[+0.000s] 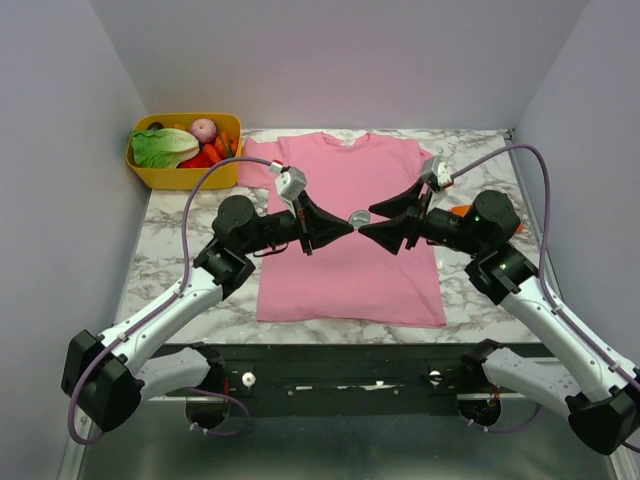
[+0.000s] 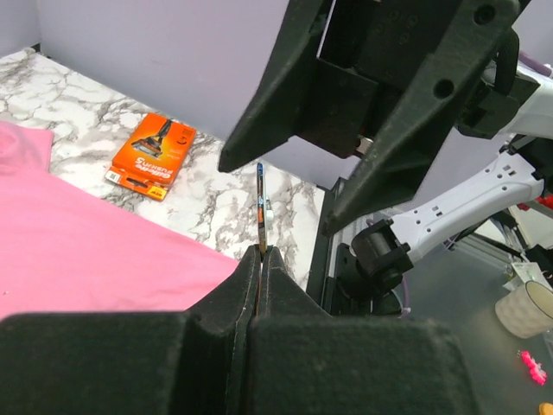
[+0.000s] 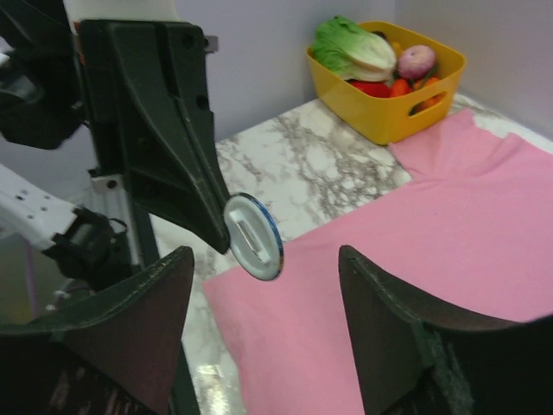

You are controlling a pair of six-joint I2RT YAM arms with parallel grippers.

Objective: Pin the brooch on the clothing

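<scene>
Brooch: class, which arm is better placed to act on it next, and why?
Right, probably. The right gripper is open, its fingers either side of the brooch. The left gripper is shut on its edge, holding it above the clothing.

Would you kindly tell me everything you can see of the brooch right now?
The brooch is a small round disc, its silvery back with an oblong clasp facing the right wrist camera. It stands on edge, tilted, above the pink shirt, pinched at its edge by the shut left end effector; nothing else touches it.
</scene>
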